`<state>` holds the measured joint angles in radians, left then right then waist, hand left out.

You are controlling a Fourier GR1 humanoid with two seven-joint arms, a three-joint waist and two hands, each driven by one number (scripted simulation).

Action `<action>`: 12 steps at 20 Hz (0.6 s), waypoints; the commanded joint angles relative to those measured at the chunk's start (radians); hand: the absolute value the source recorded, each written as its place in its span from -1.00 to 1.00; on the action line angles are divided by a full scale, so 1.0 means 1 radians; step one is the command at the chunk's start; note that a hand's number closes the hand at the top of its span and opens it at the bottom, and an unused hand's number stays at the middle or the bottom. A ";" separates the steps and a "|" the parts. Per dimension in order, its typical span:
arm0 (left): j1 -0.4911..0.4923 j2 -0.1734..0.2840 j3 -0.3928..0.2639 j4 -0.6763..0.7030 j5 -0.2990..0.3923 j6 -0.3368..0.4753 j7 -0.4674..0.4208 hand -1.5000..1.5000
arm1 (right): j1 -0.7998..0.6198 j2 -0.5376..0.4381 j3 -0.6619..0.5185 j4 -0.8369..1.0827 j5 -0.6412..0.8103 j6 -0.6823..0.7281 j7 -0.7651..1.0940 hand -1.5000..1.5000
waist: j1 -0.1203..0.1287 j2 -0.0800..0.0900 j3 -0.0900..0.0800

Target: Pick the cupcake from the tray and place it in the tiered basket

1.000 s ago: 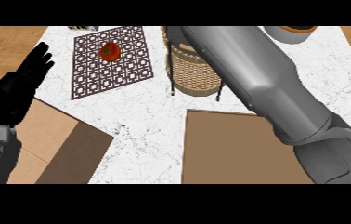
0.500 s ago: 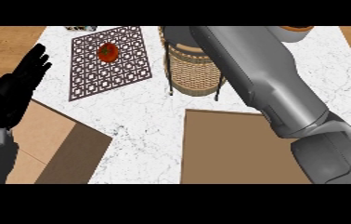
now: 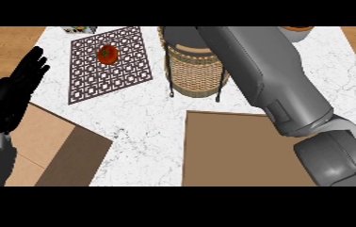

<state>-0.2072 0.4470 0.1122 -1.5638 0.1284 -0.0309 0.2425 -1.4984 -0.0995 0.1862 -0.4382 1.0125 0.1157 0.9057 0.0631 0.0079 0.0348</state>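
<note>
While the right forearm (image 3: 268,80) stretches from the lower right up across the tiered basket (image 3: 197,75), its hand is hidden beyond the top of the head view, so I cannot tell whether those fingers are spread or closed. The tomato (image 3: 106,54), reddish, sits untouched on the latticed tray (image 3: 115,75) at the upper left of the marbled table (image 3: 149,122), well apart from the basket. The left hand (image 3: 21,92) rests at the left edge, fingers straight and slack, holding nothing. By my judgement the task stands at its last step, the placing. The next move calls for the right hand to set the cupcake down in the basket.
</note>
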 commanded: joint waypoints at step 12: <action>0.198 -0.066 -0.009 0.114 0.011 -0.021 0.029 0.00 | -0.090 -0.097 -0.193 -0.156 -0.065 -0.316 0.155 -1.00 | -0.045 -0.008 -0.036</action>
<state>-0.1782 0.4477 0.1394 -1.5649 0.1322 -0.0374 0.2529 -1.5759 -0.1722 0.0582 -0.5516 0.9804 -0.1267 0.9829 0.0323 -0.0066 0.0365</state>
